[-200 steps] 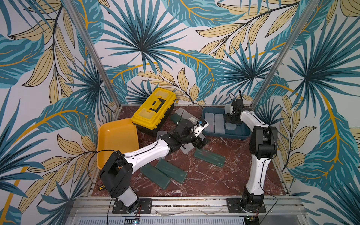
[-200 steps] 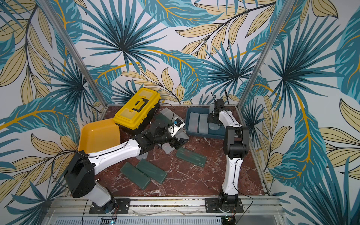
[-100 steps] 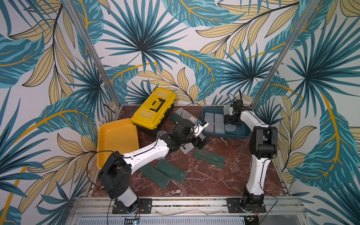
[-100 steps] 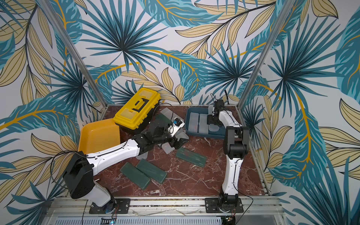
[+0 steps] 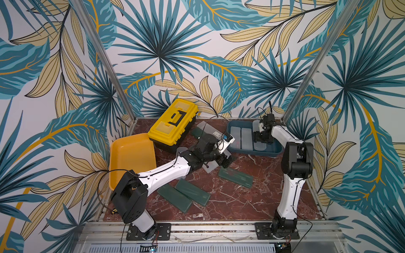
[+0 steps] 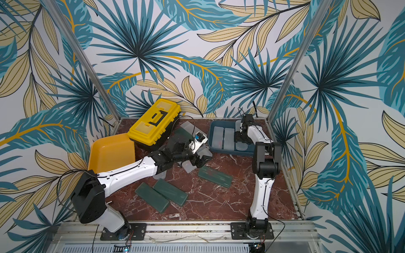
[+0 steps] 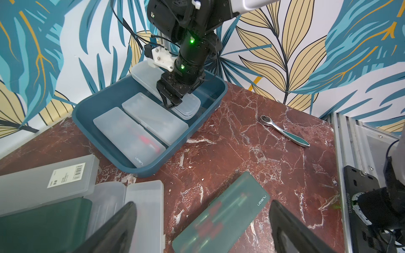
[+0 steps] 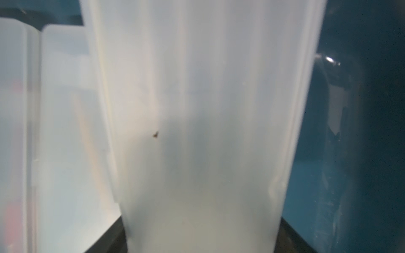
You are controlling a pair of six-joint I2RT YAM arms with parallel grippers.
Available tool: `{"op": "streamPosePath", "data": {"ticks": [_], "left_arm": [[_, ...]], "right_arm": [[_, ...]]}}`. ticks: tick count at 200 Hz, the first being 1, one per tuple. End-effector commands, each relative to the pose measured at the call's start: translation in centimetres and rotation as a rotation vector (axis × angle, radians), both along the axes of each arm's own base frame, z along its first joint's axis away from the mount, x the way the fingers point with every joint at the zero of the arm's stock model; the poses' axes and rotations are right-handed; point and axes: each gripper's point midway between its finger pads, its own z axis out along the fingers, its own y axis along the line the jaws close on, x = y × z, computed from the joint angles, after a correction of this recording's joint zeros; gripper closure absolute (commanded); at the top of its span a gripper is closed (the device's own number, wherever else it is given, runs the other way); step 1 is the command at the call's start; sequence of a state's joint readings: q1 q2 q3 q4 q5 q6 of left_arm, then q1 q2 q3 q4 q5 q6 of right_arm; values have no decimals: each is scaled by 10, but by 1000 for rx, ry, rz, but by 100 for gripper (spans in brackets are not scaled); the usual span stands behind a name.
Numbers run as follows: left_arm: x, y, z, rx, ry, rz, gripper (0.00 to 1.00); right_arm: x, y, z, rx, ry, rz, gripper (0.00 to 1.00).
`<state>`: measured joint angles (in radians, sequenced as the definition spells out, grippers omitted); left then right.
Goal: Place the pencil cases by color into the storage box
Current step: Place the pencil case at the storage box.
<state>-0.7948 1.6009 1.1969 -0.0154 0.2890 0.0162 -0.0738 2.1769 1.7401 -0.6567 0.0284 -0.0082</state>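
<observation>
Marble table [image 5: 230,197]: case [image 8: 197,131] within right claw [image 7: 172,103]

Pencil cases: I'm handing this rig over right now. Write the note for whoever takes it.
Right claw: shut on a frosted case, tilted inside the blue storage box, not yet laid flat.
Left claw: open and empty, hovering near a green case.
Done: two flat frosted cases lie side by side in the box. No green ones are in it.
Left: set the held case down. At least two loose frosted cases and three more green cases wait on the table.
</observation>
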Motion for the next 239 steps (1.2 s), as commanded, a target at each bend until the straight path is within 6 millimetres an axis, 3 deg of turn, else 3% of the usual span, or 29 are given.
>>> {"op": "streamPosePath", "data": {"ticks": [1, 154, 207, 239], "left_arm": [[-3, 1, 10, -29, -11, -9, 6], [-2, -1, 8, -30, -1, -10, 6], [-4, 2, 17, -43, -12, -9, 6], [-6, 7, 23, -51, -25, 4, 6]], "right_arm": [[-43, -1, -30, 18, 171, -16, 26], [-44, -2, -35, 19, 193, -24, 23], [-40, -1, -25, 25, 164, -34, 16], [-34, -1, -8, 37, 116, -55, 10]]}}
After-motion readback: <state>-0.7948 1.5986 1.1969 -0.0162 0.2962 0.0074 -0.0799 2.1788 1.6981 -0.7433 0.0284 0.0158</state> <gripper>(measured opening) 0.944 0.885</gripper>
